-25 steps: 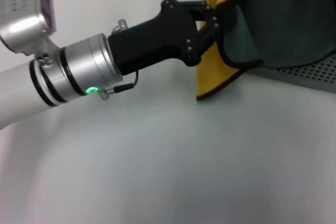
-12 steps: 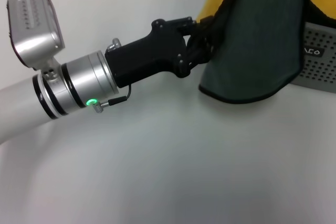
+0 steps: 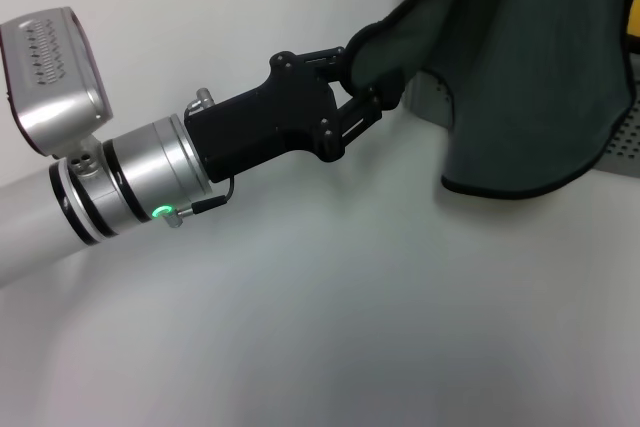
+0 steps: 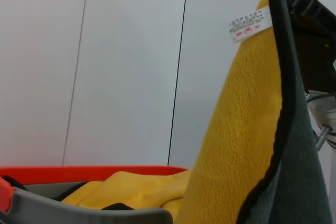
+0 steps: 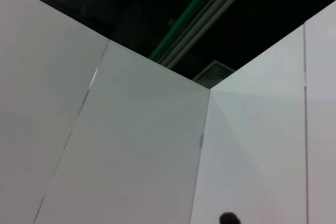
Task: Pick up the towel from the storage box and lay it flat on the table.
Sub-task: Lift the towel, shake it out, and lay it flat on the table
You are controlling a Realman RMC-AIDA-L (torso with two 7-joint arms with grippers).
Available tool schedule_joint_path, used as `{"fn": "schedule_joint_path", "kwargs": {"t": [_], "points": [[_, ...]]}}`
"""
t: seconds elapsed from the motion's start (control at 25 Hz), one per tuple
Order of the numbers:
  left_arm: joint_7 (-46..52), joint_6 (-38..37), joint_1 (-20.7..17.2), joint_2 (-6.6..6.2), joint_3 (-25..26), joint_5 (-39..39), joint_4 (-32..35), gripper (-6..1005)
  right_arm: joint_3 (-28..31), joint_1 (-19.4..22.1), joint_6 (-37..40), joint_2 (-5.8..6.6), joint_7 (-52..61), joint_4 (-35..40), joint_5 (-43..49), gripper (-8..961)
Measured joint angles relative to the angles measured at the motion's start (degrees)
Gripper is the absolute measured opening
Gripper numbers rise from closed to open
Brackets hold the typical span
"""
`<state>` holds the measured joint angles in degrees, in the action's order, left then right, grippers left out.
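The dark green towel (image 3: 530,67) with black edging hangs in the air at the upper right, its lower edge just above the white table (image 3: 300,297). My left gripper (image 3: 368,75) is part open at its left edge, out over the table beside the storage box (image 3: 625,142). Only perforated parts of the box show past the cloth. In the left wrist view the towel shows both its green side and its yellow side (image 4: 236,129). The right gripper is out of view.
A strip of yellow black-edged cloth (image 3: 632,7) shows at the right edge of the head view. In the left wrist view the hanging towel's yellow side carries a white tag (image 4: 250,23) and more yellow cloth lies in the grey bin (image 4: 79,211), with an orange rim (image 4: 79,171) behind.
My left gripper has drawn back to the left with the green towel. The green cloth has spread and swung right, and the same towel's yellow side is now almost hidden.
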<state>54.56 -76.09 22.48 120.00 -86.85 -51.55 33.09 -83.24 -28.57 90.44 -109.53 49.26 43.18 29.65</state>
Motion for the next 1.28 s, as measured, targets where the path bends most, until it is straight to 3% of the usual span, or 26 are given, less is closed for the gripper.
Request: {"fn": "schedule_joint_path", "kwargs": {"t": [0.84, 1.28], "points": [[0.0, -1.5, -0.7, 0.06, 0.0, 0.1, 0.0, 247, 2.0, 1.7, -0.4, -0.19, 0.6, -0.6, -0.2, 13], [-0.1, -1.5, -0.7, 0.04, 0.2, 0.0, -0.6, 211, 2.0, 1.7, 0.0, -1.1, 0.7, -0.2, -0.2, 14]]}}
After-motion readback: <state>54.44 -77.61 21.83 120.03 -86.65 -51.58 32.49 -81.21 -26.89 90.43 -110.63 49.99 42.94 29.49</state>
